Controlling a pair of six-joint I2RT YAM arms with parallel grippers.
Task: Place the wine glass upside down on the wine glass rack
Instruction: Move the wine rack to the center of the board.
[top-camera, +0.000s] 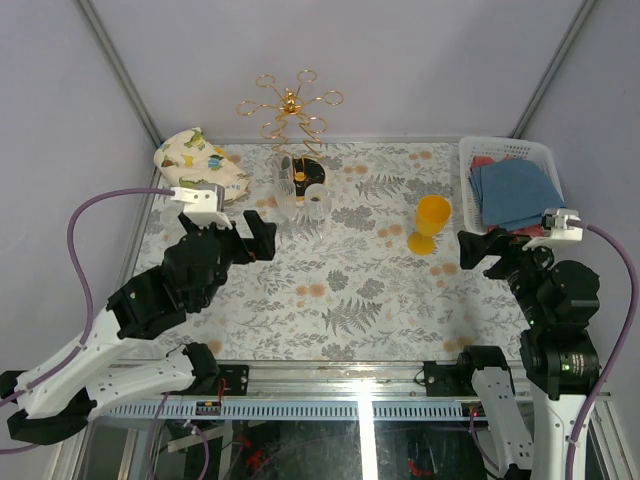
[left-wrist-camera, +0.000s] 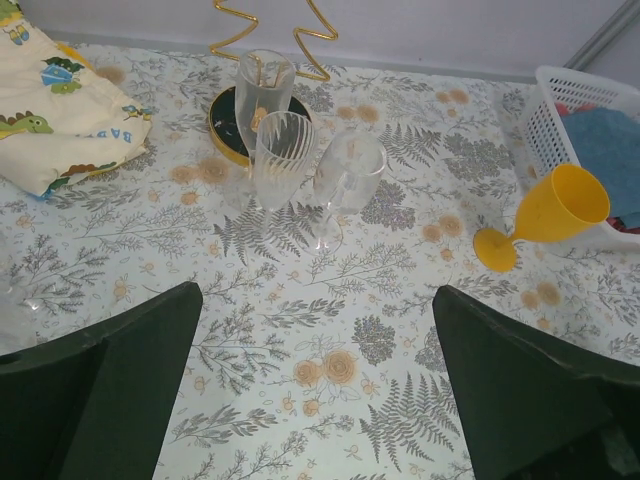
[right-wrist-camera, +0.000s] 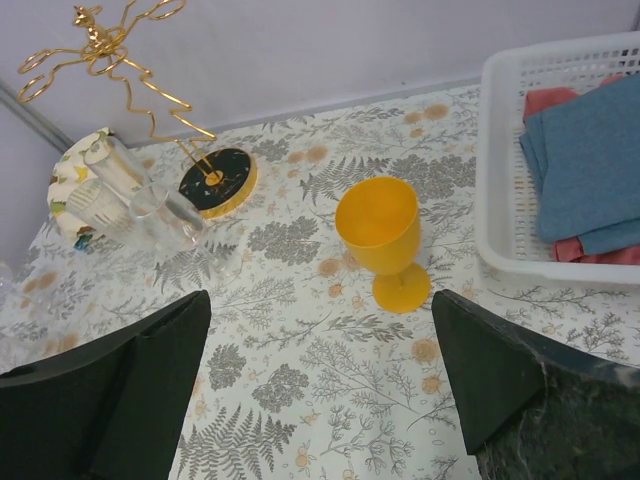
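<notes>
The gold wire wine glass rack (top-camera: 290, 105) stands at the table's far edge on its round black gold-rimmed base (top-camera: 307, 170); it also shows in the left wrist view (left-wrist-camera: 228, 125) and the right wrist view (right-wrist-camera: 110, 50). Three clear wine glasses (left-wrist-camera: 283, 150) stand upright just in front of the base (top-camera: 300, 195). A yellow goblet (top-camera: 432, 222) stands upright to their right (right-wrist-camera: 380, 235). My left gripper (top-camera: 258, 240) is open and empty, left of and nearer than the clear glasses (left-wrist-camera: 318, 380). My right gripper (top-camera: 475, 250) is open and empty, right of the goblet (right-wrist-camera: 320, 385).
A white basket (top-camera: 478, 150) holding blue and red cloths sits at the far right. A folded dinosaur-print cloth (top-camera: 195, 155) lies at the far left. The floral table cover (top-camera: 350, 290) spans the table, with walls behind and at both sides.
</notes>
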